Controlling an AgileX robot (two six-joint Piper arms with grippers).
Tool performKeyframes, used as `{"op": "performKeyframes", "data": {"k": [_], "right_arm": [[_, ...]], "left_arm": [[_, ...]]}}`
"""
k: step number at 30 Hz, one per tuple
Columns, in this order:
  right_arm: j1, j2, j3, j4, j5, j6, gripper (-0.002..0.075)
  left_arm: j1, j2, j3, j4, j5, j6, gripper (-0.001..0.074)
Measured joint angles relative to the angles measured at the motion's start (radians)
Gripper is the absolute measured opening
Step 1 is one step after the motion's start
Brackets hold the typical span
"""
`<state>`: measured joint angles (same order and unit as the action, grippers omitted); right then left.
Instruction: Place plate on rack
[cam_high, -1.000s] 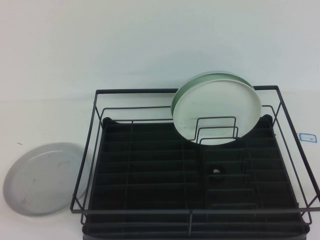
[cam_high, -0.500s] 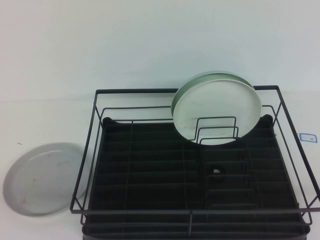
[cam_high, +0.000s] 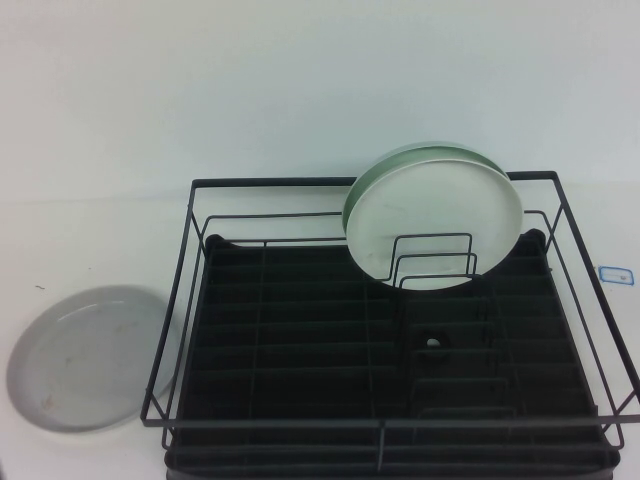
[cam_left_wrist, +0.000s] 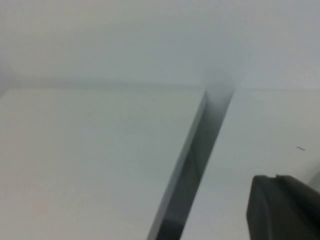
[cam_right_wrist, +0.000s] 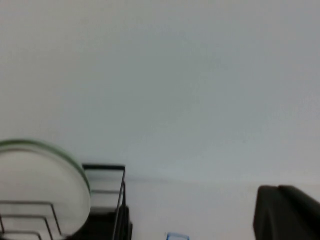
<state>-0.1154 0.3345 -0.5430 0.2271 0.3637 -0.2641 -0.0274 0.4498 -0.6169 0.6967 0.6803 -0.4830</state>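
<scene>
The pale grey-white plate (cam_high: 85, 358) lies flat on the white table, just left of the black wire rack (cam_high: 370, 181) and close to its left rim. Neither gripper shows in the high view. My left gripper (cam_left_wrist: 285, 207) shows only as a dark part in the left wrist view, over white surface, with only a sliver of the plate in sight there. My right gripper (cam_right_wrist: 287, 212) shows only as a dark part in the right wrist view, off to the side of the rack's corner (cam_right_wrist: 121, 200).
A green-edged plate with a white face (cam_high: 435, 215) stands upright in the dividers at the rack's back right; it also shows in the right wrist view (cam_right_wrist: 40, 190). A small blue-edged label (cam_high: 615, 273) lies right of the rack. A dark gap (cam_left_wrist: 192, 165) runs between white surfaces.
</scene>
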Motion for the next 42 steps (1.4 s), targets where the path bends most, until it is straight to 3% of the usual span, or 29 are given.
{"op": "performKeyframes", "data": {"k": [4, 9, 16, 19, 23, 27, 30, 34, 37, 42], "right_arm": [[0.000, 0.161, -0.112, 0.001, 0.160, -0.016, 0.0019], [0.000, 0.300, -0.187, 0.032, 0.324, -0.019, 0.0019], [0.000, 0.328, -0.193, 0.051, 0.459, -0.055, 0.0019], [0.023, 0.328, -0.193, 0.072, 0.514, -0.059, 0.0019], [0.051, 0.328, -0.193, 0.102, 0.587, -0.091, 0.0019], [0.052, 0.328, -0.193, 0.106, 0.660, -0.116, 0.0019], [0.052, 0.328, -0.193, 0.114, 0.697, -0.125, 0.0019], [0.052, 0.328, -0.193, 0.134, 0.707, -0.125, 0.0019], [0.052, 0.328, -0.193, 0.151, 0.707, -0.125, 0.0019], [0.052, 0.328, -0.193, 0.159, 0.707, -0.133, 0.0019]], "left_arm": [[-0.062, 0.106, 0.000, -0.004, -0.032, -0.086, 0.0002], [-0.068, 0.231, 0.000, -0.123, -0.088, -0.188, 0.0001], [-0.068, 0.399, 0.000, -0.397, -0.225, -0.009, 0.0001], [-0.050, 0.464, -0.008, -0.532, -0.254, 0.150, 0.0001], [0.016, 0.546, -0.052, -0.763, -0.259, 0.354, 0.0001], [0.155, 0.618, -0.114, -1.028, -0.239, 0.619, 0.0001], [0.248, 0.687, -0.194, -1.102, -0.157, 0.856, 0.0001], [0.306, 0.782, -0.268, -1.102, -0.054, 0.769, 0.0008], [0.299, 0.831, -0.274, -1.100, -0.044, 0.812, 0.0066], [0.297, 0.883, -0.274, -1.067, -0.046, 0.855, 0.0281]]}}
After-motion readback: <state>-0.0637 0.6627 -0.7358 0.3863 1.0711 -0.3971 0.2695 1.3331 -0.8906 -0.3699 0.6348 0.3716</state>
